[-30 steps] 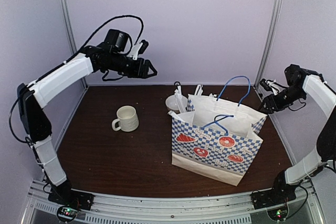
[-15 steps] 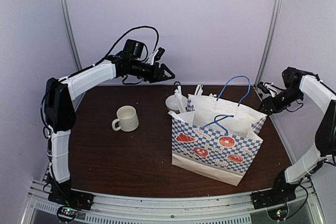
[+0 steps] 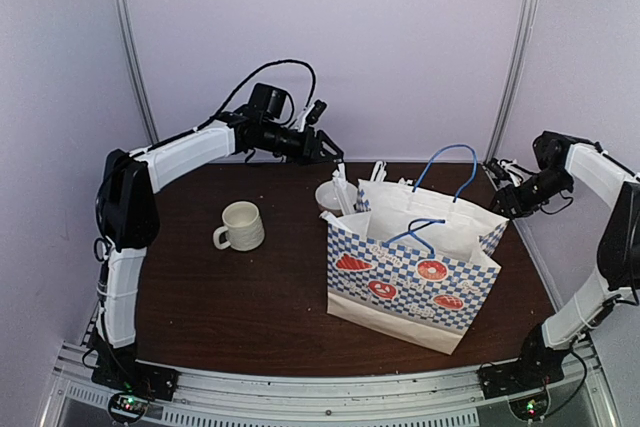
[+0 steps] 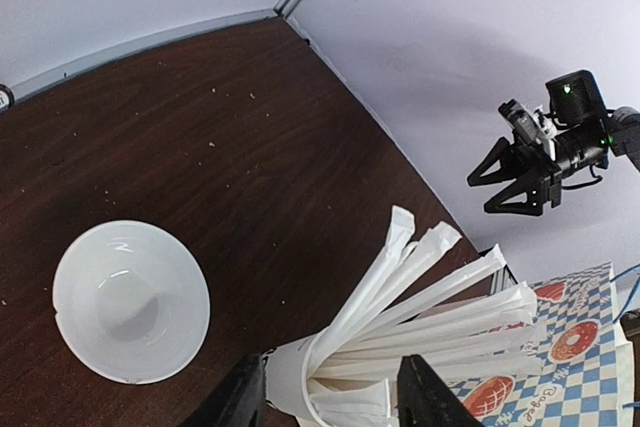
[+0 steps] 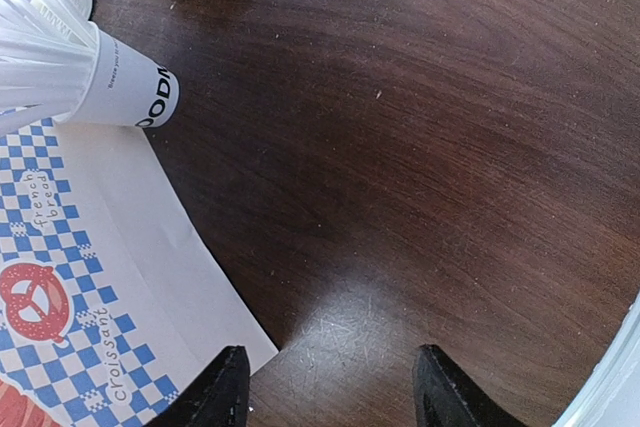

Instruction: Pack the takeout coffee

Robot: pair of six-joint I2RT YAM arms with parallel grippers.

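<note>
Left fingers, apart, hang over the white paper cup of stirrers behind the blue-checked paper bag. Right fingers, apart, over open brown counter beside the bag's edge. Black coffee cups: out of sight.

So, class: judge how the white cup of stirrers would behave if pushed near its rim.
The cup looks like thin paper, so probably light and easily slid. The long stirrers fan out well above its rim, so it is likely top-heavy and apt to tip. Squeezed, its wall would probably dent.
</note>
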